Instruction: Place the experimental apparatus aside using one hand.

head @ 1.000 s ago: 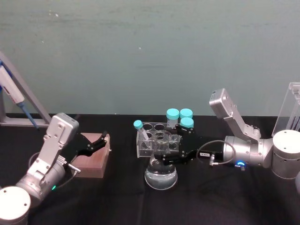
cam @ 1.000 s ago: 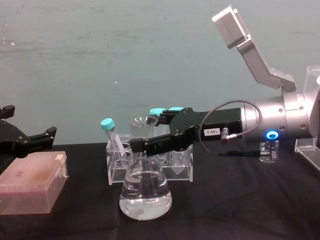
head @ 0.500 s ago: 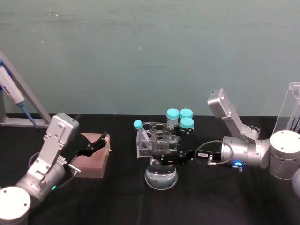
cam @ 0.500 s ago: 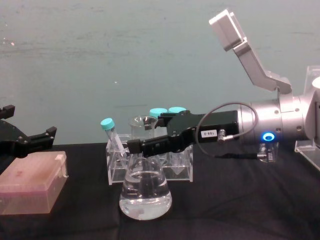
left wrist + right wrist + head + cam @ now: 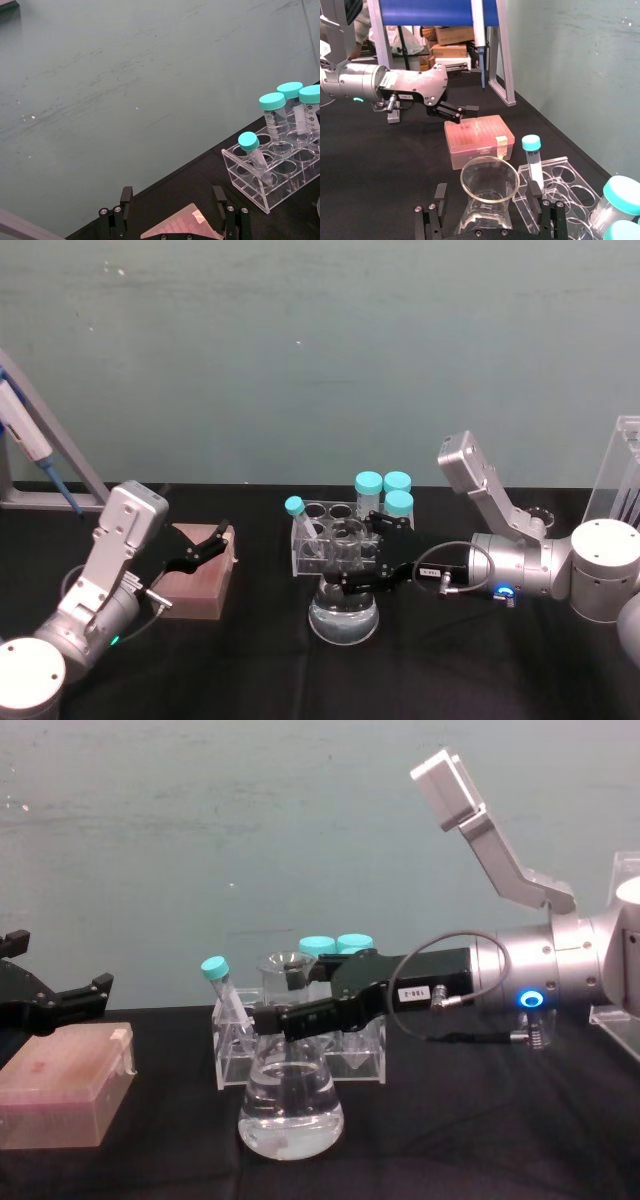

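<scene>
**My right pincer brackets the flask's neck**

My right pincer (image 5: 285,1000) reaches in from the right across the black bench (image 5: 480,1140), its fingers apart on either side of the neck of the conical flask (image 5: 291,1105). From my right wrist camera I see the flask's round mouth sitting between the two fingers (image 5: 536,192) with gaps on both sides, so I cannot say that either one touches the glass. The flask stands upright near the middle of the bench, partly filled with clear liquid, just in front of the clear tube rack (image 5: 335,550). One teal-capped tube (image 5: 226,995) leans in the rack's left end, and three teal-capped jars (image 5: 385,492) stand at its far right corner.

My left pincer (image 5: 60,1000) hangs apart above the pink lidded box (image 5: 62,1098) at the left of the bench, well away from the flask. A tall clear acrylic stand (image 5: 620,475) rises at the far right edge.
</scene>
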Motion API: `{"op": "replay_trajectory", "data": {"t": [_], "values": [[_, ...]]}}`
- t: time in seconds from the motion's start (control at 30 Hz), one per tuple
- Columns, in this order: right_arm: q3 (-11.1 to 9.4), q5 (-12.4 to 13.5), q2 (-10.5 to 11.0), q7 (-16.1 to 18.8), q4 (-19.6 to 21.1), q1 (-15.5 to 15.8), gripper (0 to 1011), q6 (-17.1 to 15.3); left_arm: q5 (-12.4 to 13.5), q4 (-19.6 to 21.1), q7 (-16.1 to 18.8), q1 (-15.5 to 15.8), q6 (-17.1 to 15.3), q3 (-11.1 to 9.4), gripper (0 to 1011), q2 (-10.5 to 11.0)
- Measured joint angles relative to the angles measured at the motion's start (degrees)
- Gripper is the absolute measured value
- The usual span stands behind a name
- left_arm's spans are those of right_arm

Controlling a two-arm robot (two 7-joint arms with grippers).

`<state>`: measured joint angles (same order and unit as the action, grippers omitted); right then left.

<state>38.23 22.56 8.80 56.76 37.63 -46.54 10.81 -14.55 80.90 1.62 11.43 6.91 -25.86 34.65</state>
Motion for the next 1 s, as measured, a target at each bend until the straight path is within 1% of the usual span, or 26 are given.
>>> {"op": "replay_trajectory", "data": {"t": [0.37, 0.93, 1.0], "values": [[-0.3, -0.4, -0.8, 0.5, -1.9, -0.7, 1004, 0.2, 0.0, 0.0, 0.0, 0.0, 0.0, 0.0, 1000, 0.0], [-0.2, -0.4, -0.7, 0.5, -1.6, -0.5, 1004, 0.2, 0.0, 0.0, 0.0, 0.0, 0.0, 0.0, 1000, 0.0], [-0.2, -0.4, -0.7, 0.5, -1.5, -0.5, 984, 0.2, 0.0, 0.0, 0.0, 0.0, 0.0, 0.0, 1000, 0.0]]}}
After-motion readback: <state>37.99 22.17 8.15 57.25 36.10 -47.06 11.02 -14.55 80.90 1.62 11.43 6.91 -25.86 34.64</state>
